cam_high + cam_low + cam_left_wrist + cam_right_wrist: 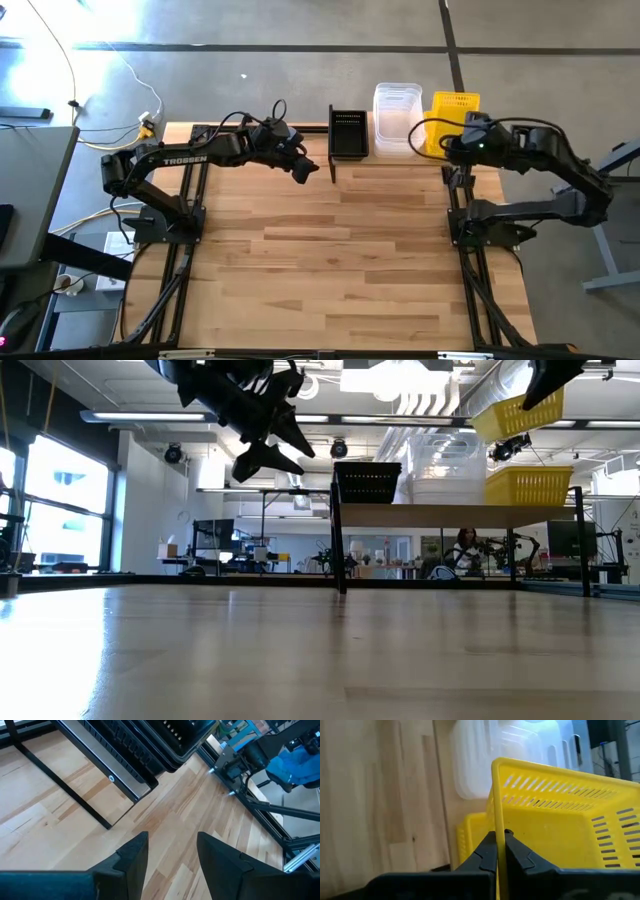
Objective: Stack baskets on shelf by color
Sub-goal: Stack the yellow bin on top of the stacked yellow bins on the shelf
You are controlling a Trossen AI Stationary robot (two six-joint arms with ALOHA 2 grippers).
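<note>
A yellow mesh-sided plastic basket (pixel 555 815) hangs tilted in the air above the right end of the small raised light-wood shelf on its black metal frame (pixel 450 515), its near rim pinched between the closed fingers of the right gripper (pixel 500 851), so the basket extends forward and away from the claw while the rim runs straight up out of the fingertips. In the low view this held basket (pixel 515 412) sits at an angle over the yellow baskets already on the shelf (pixel 528 486), clearly apart from them. Just beside that yellow pile, toward the middle of the shelf, stands the stack of clear translucent tubs (pixel 397 118), and at the shelf's left end rests the black mesh-sided basket stack (pixel 348 133). The left gripper (pixel 170 852) hovers over the large wooden tabletop (pixel 330 260) just in front of and to the left of the black stack, its two dark fingers spread apart with nothing between them; from above it shows near the shelf's left front corner (pixel 303 167), raised off the table.
</note>
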